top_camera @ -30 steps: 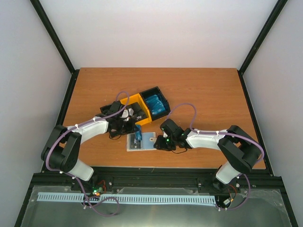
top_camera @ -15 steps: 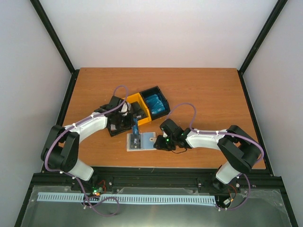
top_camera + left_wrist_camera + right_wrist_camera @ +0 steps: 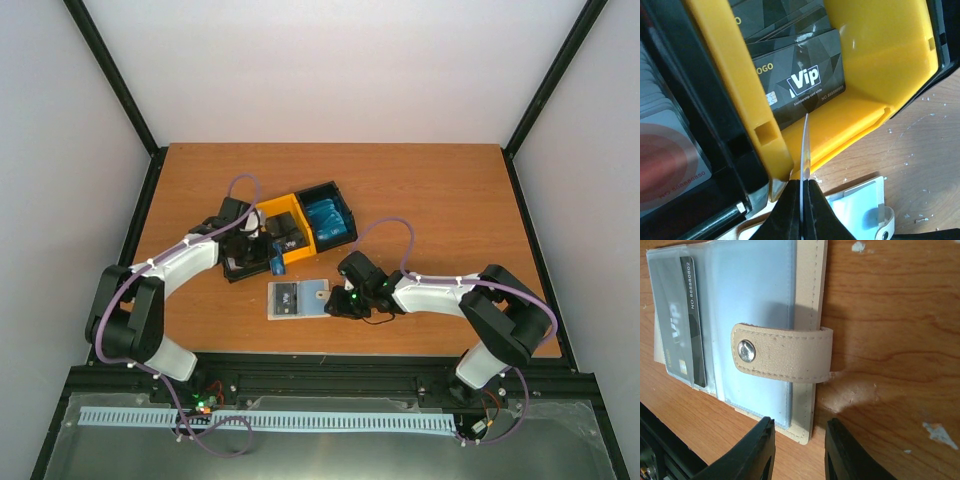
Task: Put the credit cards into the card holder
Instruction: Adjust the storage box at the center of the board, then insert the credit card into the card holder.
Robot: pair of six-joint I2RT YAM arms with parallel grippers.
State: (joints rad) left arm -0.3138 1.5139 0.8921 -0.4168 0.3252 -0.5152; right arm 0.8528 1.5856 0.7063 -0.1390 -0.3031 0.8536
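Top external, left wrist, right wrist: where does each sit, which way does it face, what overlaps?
Top external: above and behind the bases, looking down at the table; left arm and right arm show.
Left wrist: on the left arm, looking past the shut left gripper and its edge-on card into the yellow tray compartment.
Right wrist: looking down at the open card holder; open right gripper at bottom.
Shared: all three show the card holder.

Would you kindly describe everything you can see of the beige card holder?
The card holder lies open and flat on the wooden table. Its cover looks like stitched beige leather; inside are pale blue clear pockets, one holding a black card. A beige snap tab with a metal stud is folded over the inside. The right gripper straddles one corner, jaws apart; contact is unclear.
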